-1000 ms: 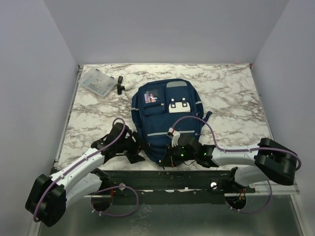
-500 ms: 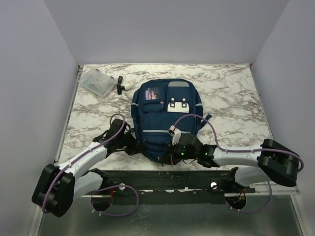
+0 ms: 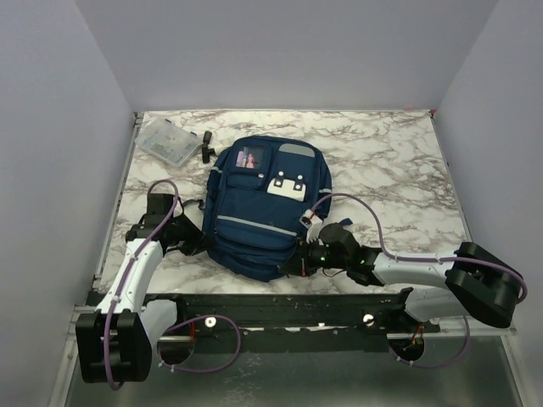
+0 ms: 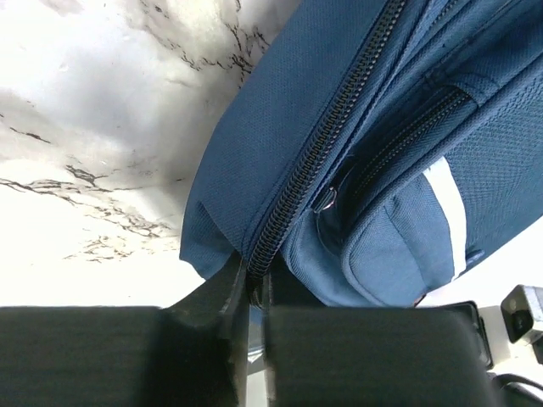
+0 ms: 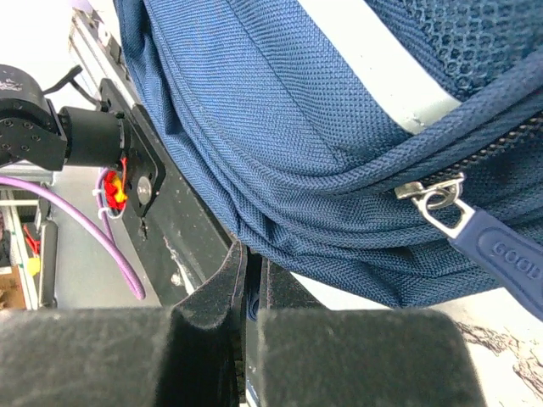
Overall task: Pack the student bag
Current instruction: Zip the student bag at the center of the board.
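Pinching the student bag (image 3: 263,208) at its near corners, left gripper (image 4: 254,284) and right gripper (image 5: 252,284) each clamp fabric. It lies on the table (image 3: 399,170).

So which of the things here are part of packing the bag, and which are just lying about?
In the job: student bag, left gripper shut on its zipper seam, right gripper shut on its near edge.
Lying about: clear plastic box and a small black object beside it, at the table's far left corner.
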`<action>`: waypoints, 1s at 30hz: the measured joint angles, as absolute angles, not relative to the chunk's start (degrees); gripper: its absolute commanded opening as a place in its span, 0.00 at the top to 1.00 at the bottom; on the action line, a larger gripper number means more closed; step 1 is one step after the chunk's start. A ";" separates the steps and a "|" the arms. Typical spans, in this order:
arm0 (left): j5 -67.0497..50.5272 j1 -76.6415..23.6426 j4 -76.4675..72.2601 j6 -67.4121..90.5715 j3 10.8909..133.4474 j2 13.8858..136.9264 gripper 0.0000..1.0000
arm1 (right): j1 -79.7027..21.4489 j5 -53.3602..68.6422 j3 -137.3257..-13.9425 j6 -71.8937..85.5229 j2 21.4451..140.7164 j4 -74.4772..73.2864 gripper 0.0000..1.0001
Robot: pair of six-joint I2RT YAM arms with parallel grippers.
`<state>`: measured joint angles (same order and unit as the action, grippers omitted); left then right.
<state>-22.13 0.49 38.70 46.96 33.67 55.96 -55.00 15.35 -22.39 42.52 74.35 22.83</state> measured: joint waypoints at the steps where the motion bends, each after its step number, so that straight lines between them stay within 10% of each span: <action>1: -22.57 0.89 39.24 46.57 33.93 56.53 0.65 | -55.00 15.81 -22.65 42.30 74.61 22.65 1.00; 15: -28.08 -1.48 39.31 51.51 26.96 42.28 0.40 | -54.28 20.08 -23.46 40.88 77.80 21.26 1.00; 25: -27.57 -25.65 31.22 76.05 19.18 32.56 0.40 | -54.26 21.12 -23.94 40.93 79.92 22.22 1.00; 30: -25.82 -34.98 20.82 81.06 20.18 44.91 0.55 | -54.26 21.28 -23.94 40.93 79.92 22.37 1.00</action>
